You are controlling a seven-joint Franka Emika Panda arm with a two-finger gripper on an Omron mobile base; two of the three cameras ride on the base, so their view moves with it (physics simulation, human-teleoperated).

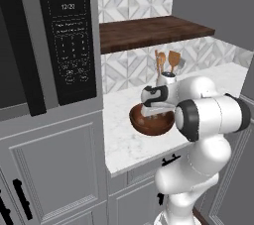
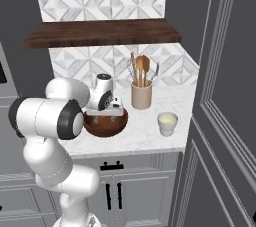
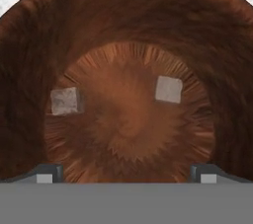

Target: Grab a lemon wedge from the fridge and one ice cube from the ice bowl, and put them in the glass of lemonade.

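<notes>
My gripper (image 3: pixel 126 171) hangs directly over the ice bowl (image 3: pixel 29 45), pointing down into it, with its fingertips (image 3: pixel 47 172) spread to full width and nothing between them. In the hand view the tips rise at the two bottom corners of the bowl's floor, and two ice cubes lie on that floor: one ice cube (image 3: pixel 168 89) right of centre, pale and sharp-edged, and a second cube (image 3: pixel 64 101) on the left, duller and blending into the wood grain. Neither cube touches the fingers. The bowl's rim is cut off at the sides and bottom of this view; slivers of white counter show at the top corners.

From the left base view, my gripper (image 1: pixel 152 114) is at the mouth of the ice bowl (image 1: pixel 144 122), and my forearm and elbow hide the bowl's right side; the cubes cannot be made out here. The utensil crock (image 1: pixel 167 76) with wooden spoons stands just behind, partly covered by my wrist.

The right base view shows what the left does not: the glass of lemonade (image 2: pixel 167 123), on the marble counter (image 2: pixel 145 141) to the right of the ice bowl (image 2: pixel 105 126), close beside it but apart. At the right edge rises the dark fridge (image 2: pixel 225 121), cut off by the frame. My gripper (image 2: pixel 106 112) sits at the bowl's mouth, its tips visible above the front rim.
</notes>
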